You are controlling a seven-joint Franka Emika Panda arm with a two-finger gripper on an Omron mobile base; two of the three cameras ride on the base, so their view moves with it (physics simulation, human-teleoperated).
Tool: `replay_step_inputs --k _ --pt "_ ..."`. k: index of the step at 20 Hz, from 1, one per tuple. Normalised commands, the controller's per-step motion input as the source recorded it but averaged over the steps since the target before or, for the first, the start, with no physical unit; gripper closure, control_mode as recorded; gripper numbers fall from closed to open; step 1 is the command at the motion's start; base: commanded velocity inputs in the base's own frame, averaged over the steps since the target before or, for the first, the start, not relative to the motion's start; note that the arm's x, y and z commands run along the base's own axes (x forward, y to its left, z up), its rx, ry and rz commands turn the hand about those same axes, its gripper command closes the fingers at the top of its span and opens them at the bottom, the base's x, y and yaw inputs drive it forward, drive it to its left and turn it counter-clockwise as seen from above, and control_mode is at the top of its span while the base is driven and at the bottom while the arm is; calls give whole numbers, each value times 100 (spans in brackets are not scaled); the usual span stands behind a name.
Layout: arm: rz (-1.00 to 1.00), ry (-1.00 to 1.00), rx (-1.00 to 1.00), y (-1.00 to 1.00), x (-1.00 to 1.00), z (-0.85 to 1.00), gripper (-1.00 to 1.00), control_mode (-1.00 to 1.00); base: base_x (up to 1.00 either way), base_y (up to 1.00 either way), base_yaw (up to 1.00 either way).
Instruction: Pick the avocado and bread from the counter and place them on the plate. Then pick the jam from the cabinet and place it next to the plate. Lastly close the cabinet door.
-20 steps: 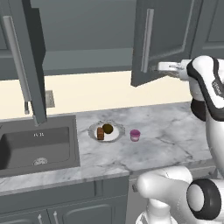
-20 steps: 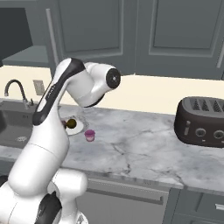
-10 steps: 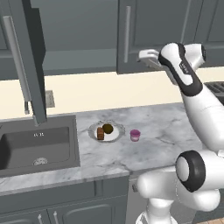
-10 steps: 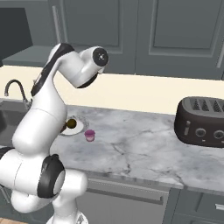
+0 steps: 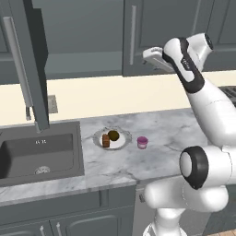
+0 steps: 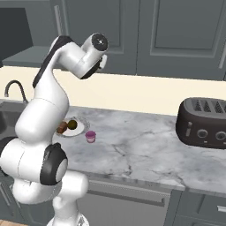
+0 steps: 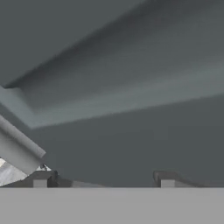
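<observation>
You've got avocado and bread on the plate, jam just beside it on the bench. Jaws apart, empty, up against the cabinet door.

The round white plate sits on the marble tabletop, right of the sink. The brown bread and dark avocado lie on it. The pink jam stands just right of it. The right cabinet door is shut.
</observation>
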Motion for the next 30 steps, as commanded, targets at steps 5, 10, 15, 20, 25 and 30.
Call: replay_step_inputs --k 5,10,15,20,25,30 --pt "-11 -27 0 -39 -13 -11 -100 -100 0 0 0" --pt "-18 -26 -1 -38 -84 18 -100 -100 0 0 0" --pt "-21 -1 -14 -3 -98 60 -100 -100 0 0 0" --pt "-18 0 -15 0 -78 53 -100 -100 0 0 0" --pt "-13 4 -9 25 -55 39 -100 -100 0 0 0" --pt "-10 5 -7 55 -34 23 -100 -100 0 0 0"
